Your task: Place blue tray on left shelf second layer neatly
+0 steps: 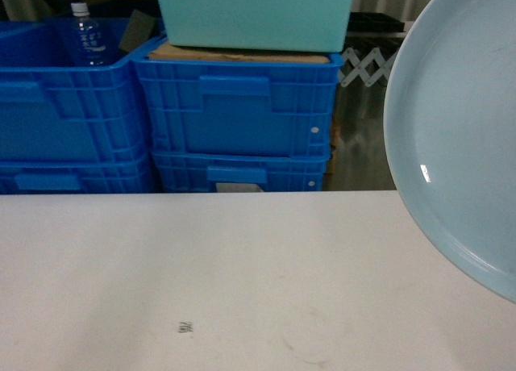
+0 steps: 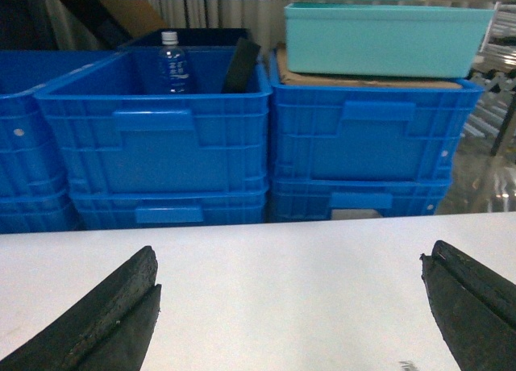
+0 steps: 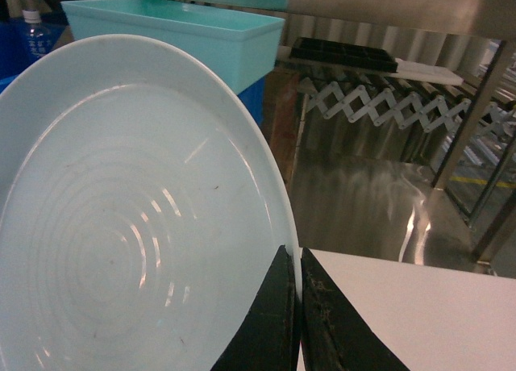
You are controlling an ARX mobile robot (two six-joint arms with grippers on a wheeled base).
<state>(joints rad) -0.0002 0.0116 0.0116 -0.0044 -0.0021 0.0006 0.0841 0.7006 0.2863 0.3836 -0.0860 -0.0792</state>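
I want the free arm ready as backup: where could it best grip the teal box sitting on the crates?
Probably the teal box by its top rim on the near long wall, coming from the front, above the white table. The left gripper is open and empty. The box's inside is hidden.

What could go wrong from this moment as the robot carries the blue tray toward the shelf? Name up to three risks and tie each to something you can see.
1. The right gripper pinches only the rim of the blue tray, which is glossy and held on edge, so it might slip or swing.
2. The raised tray fills the right side of the head view, possibly hiding obstacles there.
3. The teal box and stacked blue crates stand near; a wide swing could clip them.
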